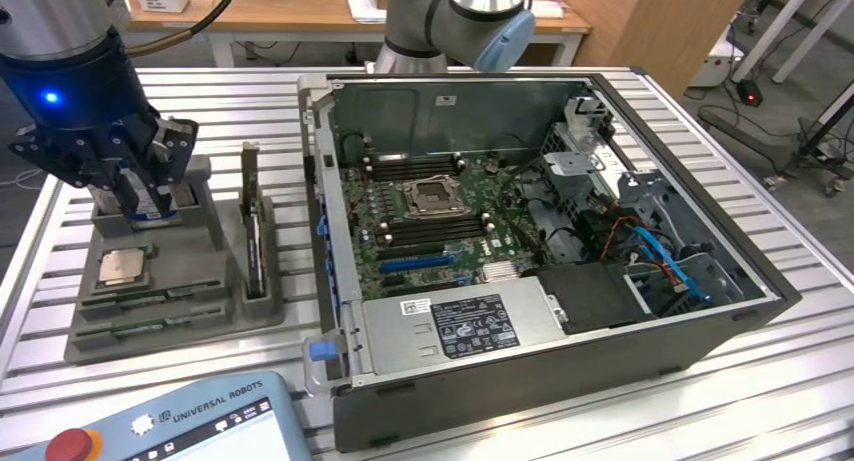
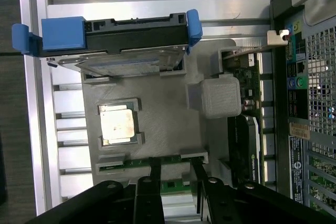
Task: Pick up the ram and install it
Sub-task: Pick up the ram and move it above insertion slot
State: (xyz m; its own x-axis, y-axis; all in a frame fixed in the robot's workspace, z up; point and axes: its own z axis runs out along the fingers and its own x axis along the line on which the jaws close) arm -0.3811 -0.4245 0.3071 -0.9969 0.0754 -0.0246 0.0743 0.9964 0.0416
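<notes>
Hovering above the slatted aluminium table (image 1: 747, 401), beside the open sheet-metal computer case (image 1: 534, 381), with the gripper (image 2: 176, 167) partly open.
Seated in the matte grey printed fixture (image 2: 168, 103): blue-railed hard drive (image 2: 131, 32), dark expansion card (image 1: 250, 231) on edge, square silver processor (image 2: 117, 124), and thin green ram (image 2: 173, 159) in its groove, between the fingertips.

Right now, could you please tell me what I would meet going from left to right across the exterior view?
Processor chip → expansion card → processor socket → blue cable.
</notes>
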